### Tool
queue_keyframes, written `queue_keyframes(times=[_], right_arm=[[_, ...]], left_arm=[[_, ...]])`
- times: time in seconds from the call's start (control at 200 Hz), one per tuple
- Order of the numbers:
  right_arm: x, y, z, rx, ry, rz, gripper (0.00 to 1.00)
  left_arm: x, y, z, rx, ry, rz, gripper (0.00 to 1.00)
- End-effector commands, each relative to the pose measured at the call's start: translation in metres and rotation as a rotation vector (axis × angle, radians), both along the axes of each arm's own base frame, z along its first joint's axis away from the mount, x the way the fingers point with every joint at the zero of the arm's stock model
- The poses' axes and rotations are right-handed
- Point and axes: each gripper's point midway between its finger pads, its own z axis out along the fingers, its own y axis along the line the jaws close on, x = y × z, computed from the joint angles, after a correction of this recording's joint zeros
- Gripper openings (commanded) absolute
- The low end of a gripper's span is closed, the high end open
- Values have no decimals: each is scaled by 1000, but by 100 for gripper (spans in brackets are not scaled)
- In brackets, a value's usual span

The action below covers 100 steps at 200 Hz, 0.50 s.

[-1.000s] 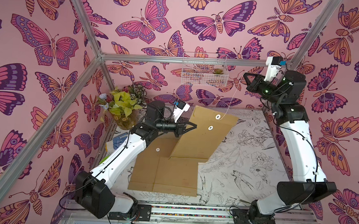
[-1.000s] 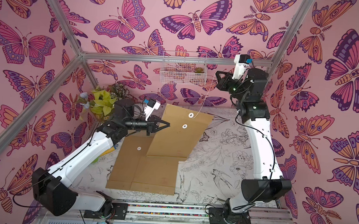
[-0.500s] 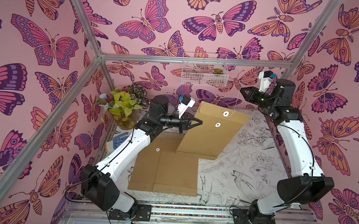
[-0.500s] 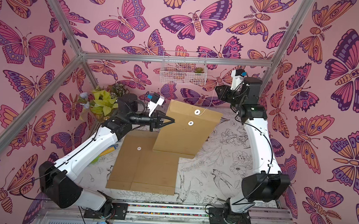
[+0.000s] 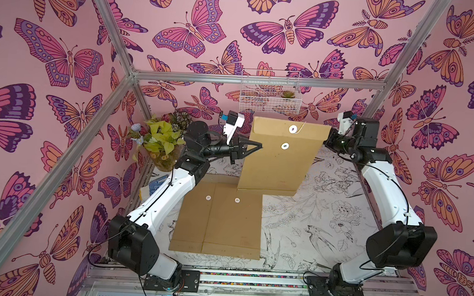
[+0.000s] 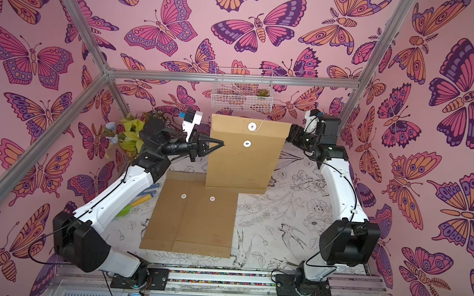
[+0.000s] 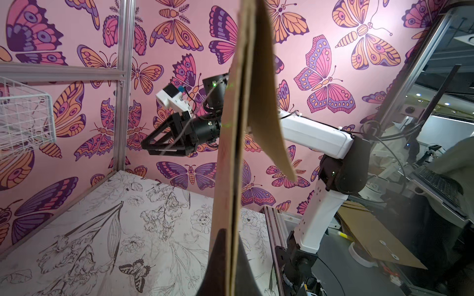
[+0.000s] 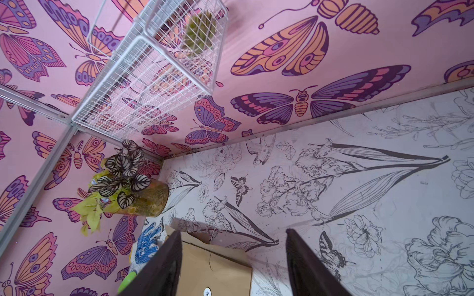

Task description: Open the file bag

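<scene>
Grips the light, stiffish yet tearable paper file bag [image 5: 280,162] by its 9 o'clock edge in the left pincer [image 5: 258,148], upright over the counter's [image 5: 324,216] 12 o'clock end, right pincer [image 8: 232,235] spread empty beside its 3 o'clock edge, thin flap [image 7: 266,102] probably the best hold.

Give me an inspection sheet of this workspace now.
Surface: flower-printed white tabletop, no spills seen.
Job's things: brown paper file bag held upright, flap loose; flat brown file bags overlap on the tabletop.
Clutter: potted leafy plant, blue-and-white patterned item at the table edge.
Grippers: left gripper shut on the upright bag's edge; right gripper open, holding nothing.
Cables: black cables run along both arms.
Surroundings: pink butterfly walls, white wire basket.
</scene>
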Motion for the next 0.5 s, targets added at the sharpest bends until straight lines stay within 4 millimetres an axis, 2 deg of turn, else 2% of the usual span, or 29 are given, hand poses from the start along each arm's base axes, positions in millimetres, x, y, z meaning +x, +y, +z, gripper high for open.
queue_keyframes(times=[0.0,0.15,0.165,0.22,0.285,0.411,0.426,0.451,0.496], right_arm=[[2,-12,-11,2,28,-45,68],[3,-28,-20,13,38,-99,69],[-3,-29,-7,16,9,-104,69],[-7,-33,6,42,-41,-101,69],[-14,-31,31,63,-151,-68,69],[-40,5,90,86,-380,177,70],[-44,10,96,95,-404,207,71],[-51,16,106,107,-440,249,80],[-61,26,121,119,-495,306,87]], left_arm=[[0,10,15,-36,-44,-2,0],[13,29,30,-46,-66,71,0],[15,31,31,-46,-67,81,0],[20,38,36,-45,-69,112,0],[25,44,39,-36,-75,136,0],[29,47,36,4,-85,121,0],[29,47,36,11,-87,113,0],[31,46,33,23,-75,100,0],[34,47,34,28,-73,78,0]])
